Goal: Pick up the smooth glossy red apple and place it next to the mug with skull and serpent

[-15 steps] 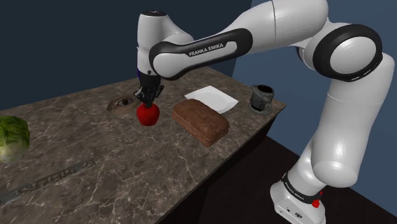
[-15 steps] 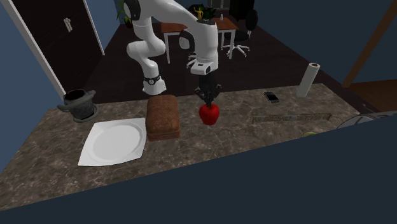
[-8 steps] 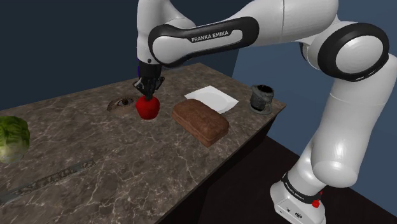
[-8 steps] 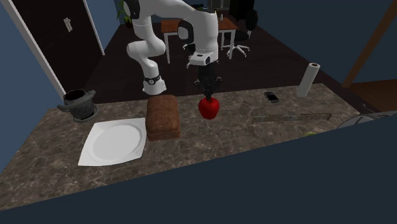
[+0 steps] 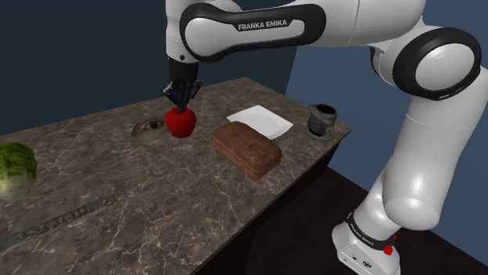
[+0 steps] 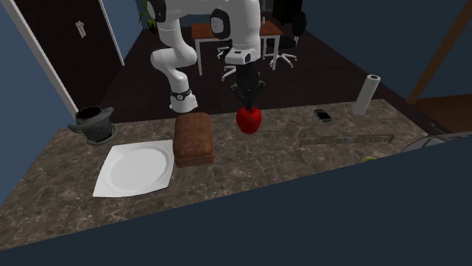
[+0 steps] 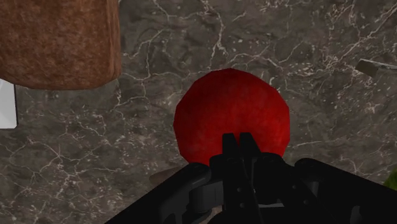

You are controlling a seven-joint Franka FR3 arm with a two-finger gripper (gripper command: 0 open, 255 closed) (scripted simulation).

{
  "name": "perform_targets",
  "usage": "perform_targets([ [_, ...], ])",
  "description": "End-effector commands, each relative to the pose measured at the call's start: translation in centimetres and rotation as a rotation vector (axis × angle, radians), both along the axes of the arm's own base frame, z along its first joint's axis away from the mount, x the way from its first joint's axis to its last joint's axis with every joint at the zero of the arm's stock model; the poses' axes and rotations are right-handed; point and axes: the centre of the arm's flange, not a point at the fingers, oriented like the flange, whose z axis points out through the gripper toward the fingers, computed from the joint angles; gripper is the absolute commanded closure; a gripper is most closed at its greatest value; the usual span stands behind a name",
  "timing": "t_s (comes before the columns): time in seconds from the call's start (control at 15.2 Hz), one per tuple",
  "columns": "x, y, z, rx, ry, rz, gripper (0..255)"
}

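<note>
A glossy red apple [image 5: 181,123] hangs a little above the dark marble counter [image 5: 156,195], with my black gripper [image 5: 182,104] shut on its top. In the second exterior view the apple [image 6: 249,119] hangs under the gripper [image 6: 246,103], to the right of the bread loaf. From the wrist, the apple [image 7: 232,118] bulges out beyond the closed fingertips [image 7: 236,147]. The dark grey mug [image 5: 321,120] stands at the counter's far corner, past the plate; it also appears as the mug [image 6: 94,125] at the second exterior view's left.
A brown bread loaf [image 5: 246,148] and a white square plate [image 5: 260,120] lie between apple and mug. A lettuce head [image 5: 16,168] sits at the shoulder view's left edge. A phone [image 6: 323,115], a paper towel roll [image 6: 367,94] and a long flat strip [image 6: 346,140] lie on the other side.
The gripper has risen with the apple in it, lifting the apple off the counter and raising it almost straight up.
</note>
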Motion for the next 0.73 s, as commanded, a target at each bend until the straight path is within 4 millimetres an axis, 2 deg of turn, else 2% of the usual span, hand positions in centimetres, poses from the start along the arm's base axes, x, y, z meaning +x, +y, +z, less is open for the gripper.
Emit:
perform_targets([
  [0.0, 0.0, 0.1, 1.1, 0.000, 0.000, 0.000, 255],
  [0.66, 0.0, 0.1, 6.4, 0.000, 0.000, 0.000, 255],
])
